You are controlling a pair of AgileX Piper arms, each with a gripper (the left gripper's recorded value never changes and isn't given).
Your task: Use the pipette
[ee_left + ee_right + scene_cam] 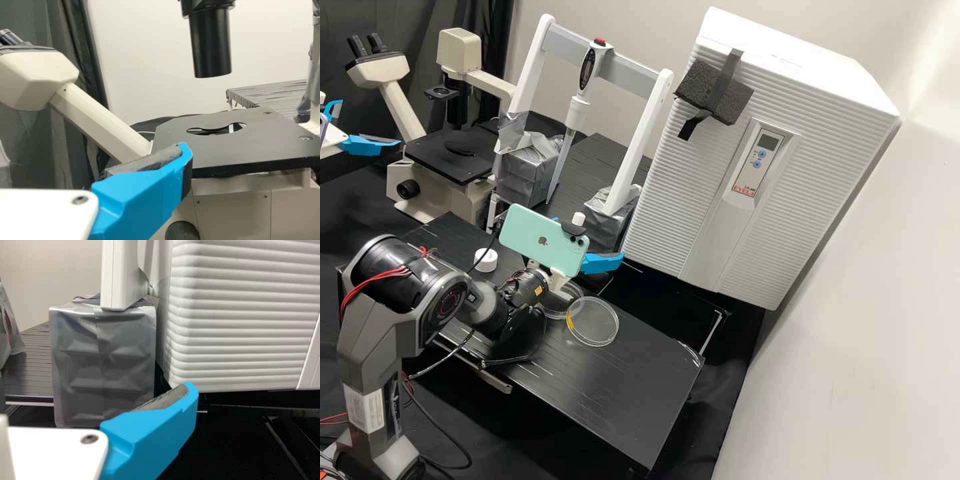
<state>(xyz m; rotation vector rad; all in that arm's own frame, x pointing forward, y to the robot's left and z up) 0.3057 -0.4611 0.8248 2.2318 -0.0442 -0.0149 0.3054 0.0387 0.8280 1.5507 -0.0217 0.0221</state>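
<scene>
well, the slim grey-and-white pipette with a red button on top [579,100] hangs tip-down from the crossbar of a white-and-grey frame stand [640,127], nearer the stand's left post, toward the far side of the black bench [720,400]. nothing is gripping it. each post of the stand rests in a block wrapped in grey tape [102,365].

the left gripper [360,127] sits by the bench's left edge, beside the black stage of a cream-coloured microscope [240,137], and its two blue fingers stand wide apart with nothing between them. the right gripper [607,260] is low near the far edge of a black ridged board [620,393], close to the right taped block and a big white ribbed box [693,200]; it is wide open. a mint-green phone [540,239] is mounted on that arm. a clear round dish [592,321] lies on the board, just beside the arm.
</scene>
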